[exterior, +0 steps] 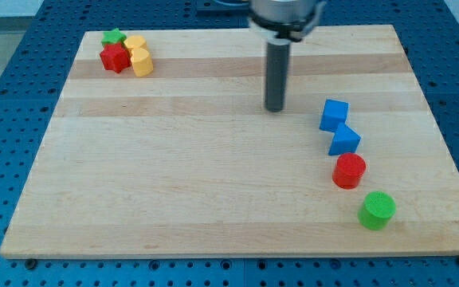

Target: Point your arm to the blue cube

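Tip (274, 108): bare rod, nothing to open or close, touching nothing. Blue cube (333, 115) near, toward view's right; likely light, rigid, slides easily; approach left face.

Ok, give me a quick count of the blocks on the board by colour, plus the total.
Blue: 2, the blue cube and another blue block just below it
Red: 2, the red star and the red cylinder
Green: 2, the green star and the green cylinder
Yellow: 2, the upper yellow block and the lower yellow block
Total: 8
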Controlling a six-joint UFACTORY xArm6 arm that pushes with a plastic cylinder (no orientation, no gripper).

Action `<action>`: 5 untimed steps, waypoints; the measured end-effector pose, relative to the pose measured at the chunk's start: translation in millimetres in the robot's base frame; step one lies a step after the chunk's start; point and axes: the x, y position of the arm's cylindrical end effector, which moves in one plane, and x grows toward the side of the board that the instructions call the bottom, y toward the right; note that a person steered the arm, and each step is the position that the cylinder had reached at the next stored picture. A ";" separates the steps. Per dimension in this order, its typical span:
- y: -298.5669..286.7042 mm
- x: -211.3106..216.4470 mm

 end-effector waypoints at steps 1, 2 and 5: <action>56.1 -19.7; 66.0 -19.4; 111.4 33.8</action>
